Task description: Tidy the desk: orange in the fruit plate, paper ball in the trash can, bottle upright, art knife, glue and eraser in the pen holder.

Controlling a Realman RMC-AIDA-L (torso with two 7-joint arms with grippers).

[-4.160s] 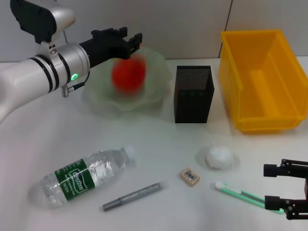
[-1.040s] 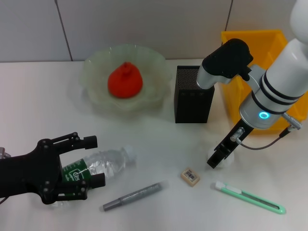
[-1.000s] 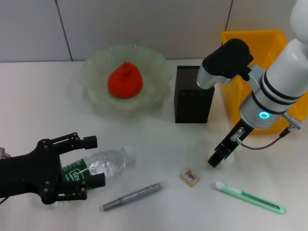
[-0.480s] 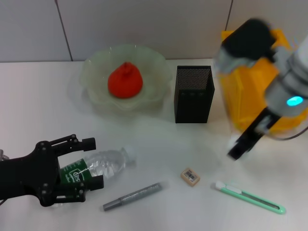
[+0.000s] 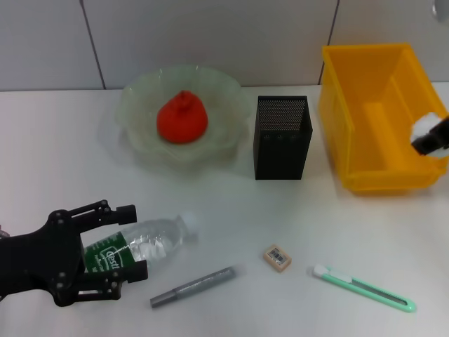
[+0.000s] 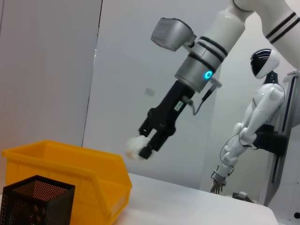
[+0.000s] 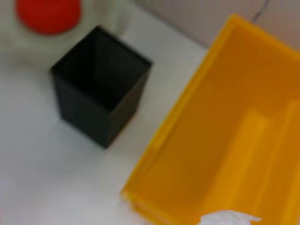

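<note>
The orange (image 5: 182,119) rests in the fruit plate (image 5: 137,102). My right gripper (image 5: 428,142) is shut on the paper ball (image 5: 424,126) above the right side of the yellow trash can (image 5: 365,77); the left wrist view shows the paper ball (image 6: 136,146) held in the air over the bin. The bottle (image 5: 151,242) lies on its side at the front left. My left gripper (image 5: 116,246) is open, its fingers high above the bottle. The glue (image 5: 193,286), eraser (image 5: 277,257) and art knife (image 5: 365,288) lie on the table. The pen holder (image 5: 282,137) stands in the middle.
In the right wrist view the trash can's inside (image 7: 243,140) lies below, with the pen holder (image 7: 101,89) to its side. A white humanoid robot (image 6: 255,126) stands beyond the table in the left wrist view.
My right gripper has lifted the paper ball off the table and carried it right, over the trash can. My left gripper has moved from over the fruit plate to above the bottle.
</note>
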